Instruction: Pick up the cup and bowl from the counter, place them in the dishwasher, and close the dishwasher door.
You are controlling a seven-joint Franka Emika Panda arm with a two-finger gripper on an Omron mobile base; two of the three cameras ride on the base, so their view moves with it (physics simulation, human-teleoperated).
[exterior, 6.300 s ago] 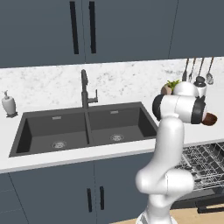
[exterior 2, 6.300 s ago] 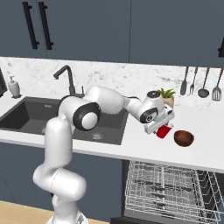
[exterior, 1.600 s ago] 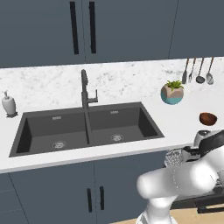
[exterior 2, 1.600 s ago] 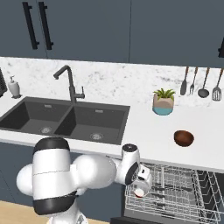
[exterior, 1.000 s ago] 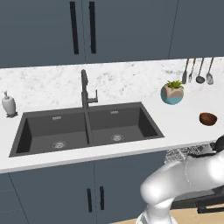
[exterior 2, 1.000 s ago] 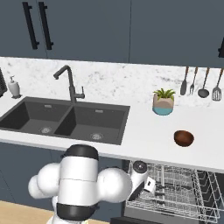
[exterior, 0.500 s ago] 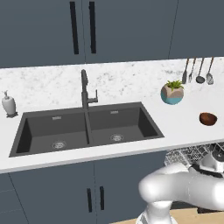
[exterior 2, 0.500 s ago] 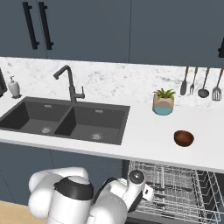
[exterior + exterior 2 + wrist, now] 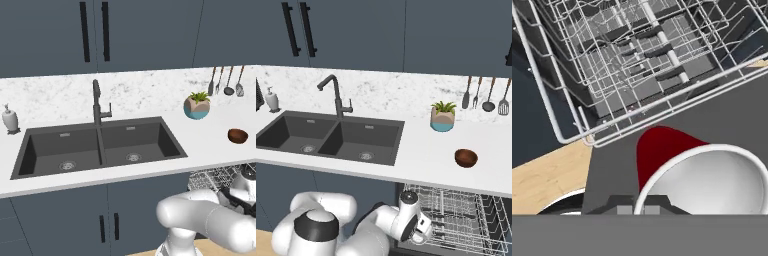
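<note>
The jaws are closed on the red cup [image 9: 677,165], held low above the open dishwasher door [image 9: 727,115] beside the wire rack [image 9: 627,65]. The bowl [image 9: 466,157] waits near the surface's [image 9: 421,150] front edge; both placements and closing remain.

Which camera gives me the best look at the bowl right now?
The right base view: the bowl sits unobstructed on the counter, right of the sink, above the dishwasher rack. The left base view shows it smaller, near the right edge.
</note>
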